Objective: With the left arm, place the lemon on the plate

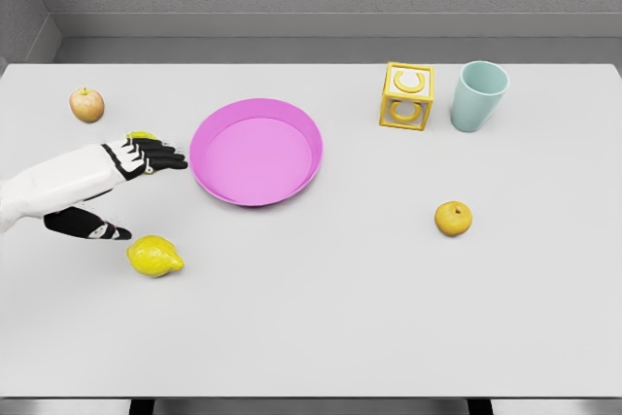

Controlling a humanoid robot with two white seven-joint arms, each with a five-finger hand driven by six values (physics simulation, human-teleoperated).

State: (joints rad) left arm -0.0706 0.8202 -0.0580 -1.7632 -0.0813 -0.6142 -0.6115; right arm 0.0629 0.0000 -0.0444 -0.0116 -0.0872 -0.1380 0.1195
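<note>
A yellow lemon lies on the white table near the left front. My left hand hovers just above and behind it, open, with black fingers stretched toward the plate and the thumb spread low. Nothing is in its grasp. The pink plate sits right of the fingertips and holds nothing. A small yellow object peeks out behind the fingers, mostly hidden. The right arm is out of view.
A red-yellow apple sits at the far left back. A yellow letter block and a teal cup stand at the back right. A round yellow fruit lies right of centre.
</note>
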